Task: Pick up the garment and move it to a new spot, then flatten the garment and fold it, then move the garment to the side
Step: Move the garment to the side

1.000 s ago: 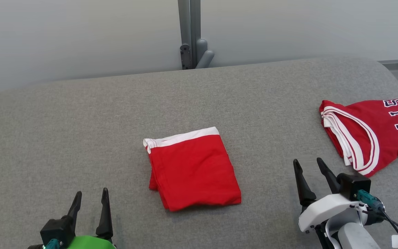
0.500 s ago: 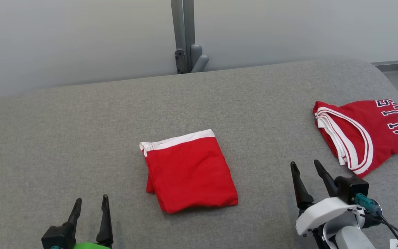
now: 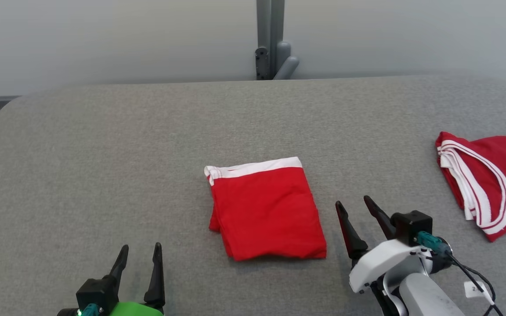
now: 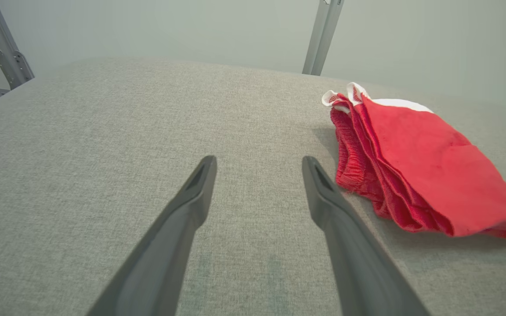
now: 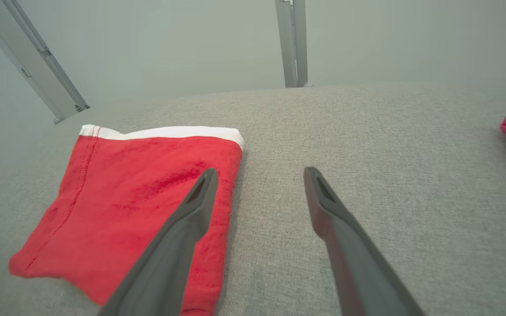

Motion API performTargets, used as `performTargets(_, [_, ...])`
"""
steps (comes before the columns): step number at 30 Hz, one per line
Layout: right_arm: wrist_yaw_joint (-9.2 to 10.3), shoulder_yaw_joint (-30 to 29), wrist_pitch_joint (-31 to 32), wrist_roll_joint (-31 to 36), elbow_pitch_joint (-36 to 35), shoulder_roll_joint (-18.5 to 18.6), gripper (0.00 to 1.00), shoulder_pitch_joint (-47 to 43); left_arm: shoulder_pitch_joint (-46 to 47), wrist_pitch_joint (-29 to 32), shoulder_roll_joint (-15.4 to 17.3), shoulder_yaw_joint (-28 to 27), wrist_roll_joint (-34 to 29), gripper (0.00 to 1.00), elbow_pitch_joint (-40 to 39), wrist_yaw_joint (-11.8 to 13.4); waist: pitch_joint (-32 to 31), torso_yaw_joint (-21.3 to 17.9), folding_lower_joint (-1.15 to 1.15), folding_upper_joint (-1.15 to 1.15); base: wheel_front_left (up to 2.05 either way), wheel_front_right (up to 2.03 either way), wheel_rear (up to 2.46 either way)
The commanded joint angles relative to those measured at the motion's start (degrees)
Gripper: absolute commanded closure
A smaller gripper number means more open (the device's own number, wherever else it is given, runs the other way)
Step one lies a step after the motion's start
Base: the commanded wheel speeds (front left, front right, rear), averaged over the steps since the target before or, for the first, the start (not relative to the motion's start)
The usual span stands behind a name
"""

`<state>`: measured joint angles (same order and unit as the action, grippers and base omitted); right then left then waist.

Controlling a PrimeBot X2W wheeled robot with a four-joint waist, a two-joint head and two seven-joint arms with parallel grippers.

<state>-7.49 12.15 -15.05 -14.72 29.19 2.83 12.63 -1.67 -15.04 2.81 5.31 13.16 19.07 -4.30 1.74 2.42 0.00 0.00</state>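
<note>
We see the garment [image 3: 267, 210] lying folded into a neat red rectangle, its white band at the far edge, in the middle of the grey table [image 3: 103, 153]. We judge the picking up, flattening and folding done, and only the move to the side is left. Both grippers stand wide open and empty: the left gripper [image 3: 141, 246] near-left, well apart from the garment, and the right gripper [image 3: 352, 201] just beside its right edge. Another red piece [image 3: 490, 184] lies at the right.
</note>
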Motion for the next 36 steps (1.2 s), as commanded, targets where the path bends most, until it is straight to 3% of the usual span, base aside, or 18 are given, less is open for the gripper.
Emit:
performTargets(1, [0.01, 0.81, -0.13, -1.03, 1.40, 0.19, 0.00, 1.26, 1.03, -0.15, 0.20, 0.28, 0.20, 0.00, 0.38, -0.21, 2.81, 3.85, 0.00, 0.00, 0.00, 0.00, 0.00])
performTargets(7, [0.01, 5.58, -0.13, -3.69, 11.73, 0.31, 0.00, 8.13, 2.09, -0.16, 0.20, 0.69, 0.83, 0.00, 2.30, -1.11, 4.35, 8.69, 0.00, 0.00, 0.00, 0.00, 0.00])
performTargets(14, [0.01, 4.90, -0.09, -4.12, 24.15, 0.20, 0.01, 13.65, 2.62, -0.16, 0.19, 0.96, 0.68, 0.00, 2.41, -1.57, 4.86, 11.02, 0.00, 0.00, 0.00, 0.00, 0.00])
performTargets(15, [0.01, 6.13, -0.09, -4.92, 24.88, 0.16, 0.24, 14.28, 2.72, -0.16, 0.19, 0.98, 0.71, 0.00, 2.37, -1.58, 4.84, 11.01, 0.00, 0.00, 0.00, 0.00, 0.00])
performTargets(16, [0.01, 7.35, -0.09, -5.92, 25.35, 0.15, 0.57, 14.67, 2.84, -0.16, 0.19, 1.03, 0.68, 0.00, 2.35, -1.57, 4.80, 10.86, 0.00, 0.00, 0.00, 0.00, 0.00])
performTargets(17, [0.01, 8.39, -0.10, -7.26, 25.58, 0.17, 1.00, 14.78, 2.88, -0.16, 0.19, 1.03, 0.62, 0.00, 2.37, -1.54, 4.71, 10.56, 0.00, 0.00, 0.00, 0.00, 0.00])
performTargets(24, [0.02, 6.61, -0.13, -5.32, 21.76, 0.27, 1.00, 15.41, 2.86, -0.16, 0.20, 0.36, -0.35, 0.00, 1.64, -1.61, 3.80, 4.17, 0.00, 0.00, 0.00, 0.00, 0.00])
performTargets(36, [0.02, 5.93, -0.13, -3.76, 17.42, 0.18, 1.00, 13.80, 5.85, -0.16, 0.20, 0.37, -0.32, 0.00, 0.91, -1.97, 4.74, -18.03, 0.00, 0.00, 0.00, 0.00, 0.00])
